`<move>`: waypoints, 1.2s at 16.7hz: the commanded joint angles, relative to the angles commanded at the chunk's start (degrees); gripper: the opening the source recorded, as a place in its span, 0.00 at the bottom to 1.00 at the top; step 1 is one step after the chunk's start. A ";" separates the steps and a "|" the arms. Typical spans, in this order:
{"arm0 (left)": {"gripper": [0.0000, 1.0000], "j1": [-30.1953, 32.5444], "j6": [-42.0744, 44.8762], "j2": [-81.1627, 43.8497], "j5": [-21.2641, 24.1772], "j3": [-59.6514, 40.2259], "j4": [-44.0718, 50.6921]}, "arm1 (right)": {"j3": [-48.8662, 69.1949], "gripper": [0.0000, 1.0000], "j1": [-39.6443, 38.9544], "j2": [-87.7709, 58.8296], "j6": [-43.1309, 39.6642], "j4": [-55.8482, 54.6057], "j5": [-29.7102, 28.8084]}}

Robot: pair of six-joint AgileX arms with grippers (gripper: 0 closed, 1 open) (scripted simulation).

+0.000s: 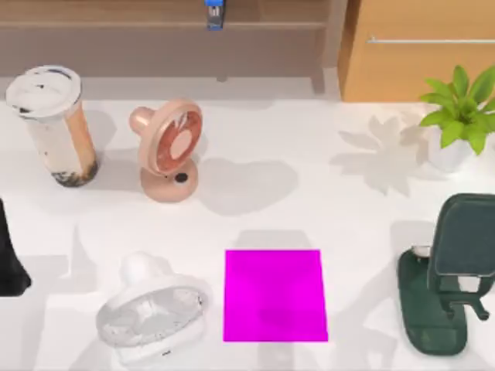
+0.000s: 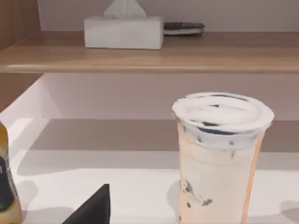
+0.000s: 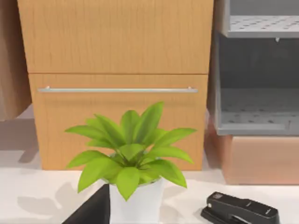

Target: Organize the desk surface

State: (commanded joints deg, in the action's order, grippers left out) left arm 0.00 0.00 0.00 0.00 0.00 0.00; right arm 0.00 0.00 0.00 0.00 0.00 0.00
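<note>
The desk surface [image 1: 255, 209] is a broad white tabletop. On it stand a milk tea cup [image 1: 52, 124] with a white lid at the back left, a pink fan [image 1: 168, 148] beside it, and a white fan [image 1: 151, 313] lying near the front left. A magenta square mat [image 1: 274, 295] lies at the front middle. A dark green stand [image 1: 448, 278] is at the right. My left gripper [image 1: 11, 267] is parked at the left edge, facing the cup [image 2: 218, 156]. A dark part of my right gripper [image 3: 91, 210] points toward the potted plant [image 3: 133, 158].
A potted plant [image 1: 458, 116] stands at the back right before a wooden cabinet [image 1: 421, 46]. A wooden shelf [image 1: 166, 35] runs along the back, holding a tissue box [image 2: 124, 30]. A black stapler [image 3: 240, 210] lies near the plant. A yellow bottle [image 2: 7, 186] stands left of the cup.
</note>
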 joint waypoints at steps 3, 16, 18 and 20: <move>1.00 0.00 0.00 0.00 0.00 0.00 0.00 | 0.59 1.00 0.12 -0.65 -0.66 0.56 0.01; 1.00 0.00 0.00 0.00 0.00 0.00 0.00 | 33.81 1.00 7.79 -51.66 -58.86 36.40 0.43; 1.00 0.00 0.00 0.00 0.00 0.00 0.00 | 39.66 1.00 9.63 -61.06 -70.23 42.71 0.14; 1.00 0.00 0.00 0.00 0.00 0.00 0.00 | 45.06 1.00 11.43 -69.30 -79.59 48.42 -0.11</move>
State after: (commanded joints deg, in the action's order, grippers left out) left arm 0.00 0.00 0.00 0.00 0.00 0.00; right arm 45.06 11.43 -69.30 -79.59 48.42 -0.11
